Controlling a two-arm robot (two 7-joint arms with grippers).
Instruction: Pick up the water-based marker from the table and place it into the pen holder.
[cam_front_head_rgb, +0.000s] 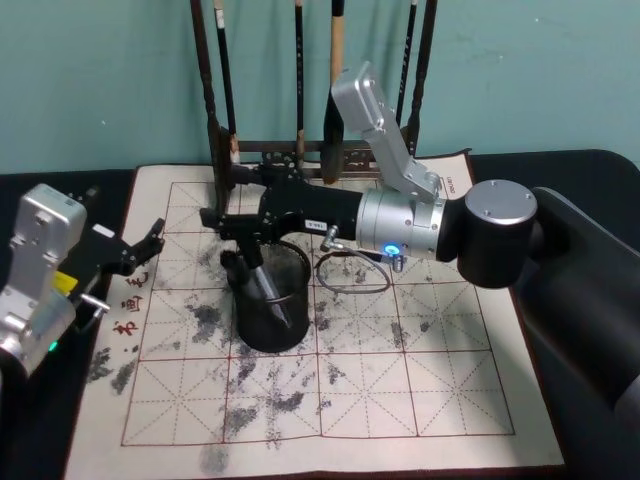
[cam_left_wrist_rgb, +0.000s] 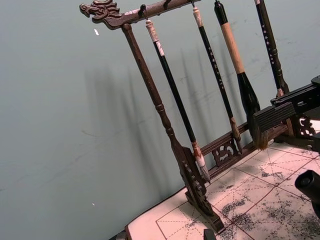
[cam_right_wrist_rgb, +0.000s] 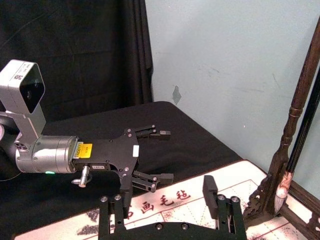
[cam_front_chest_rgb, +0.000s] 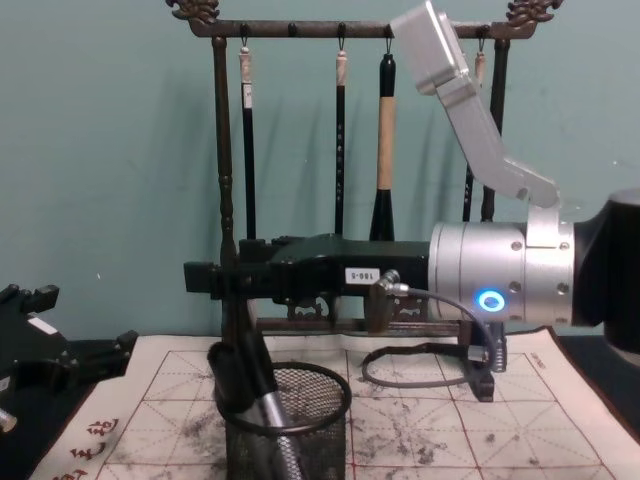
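While the pen holder (cam_front_head_rgb: 272, 308) stands on the ink-stained grid felt mat (cam_front_head_rgb: 420, 380) over the surface, a black wire-mesh cup with a solid round rim, the water-based marker (cam_front_head_rgb: 270, 288) leans inside it, grey-barrelled with a black cap poking up over the rim on the robot's left side. In the chest view the marker (cam_front_chest_rgb: 262, 400) tilts against the mesh wall, its lower end hidden inside the cup. The right tool (cam_front_head_rgb: 222, 222) reaches across just above the holder, its black fingers spread apart and gripping nothing; the marker's cap sits just below them. The left tool (cam_front_head_rgb: 150, 240) hangs at the mat's left edge, its fingers apart and empty, clearer in the right wrist view (cam_right_wrist_rgb: 162, 155). Behind stands a dark wooden brush rack (cam_front_chest_rgb: 225, 180) with hanging brushes, partly hidden by the right arm
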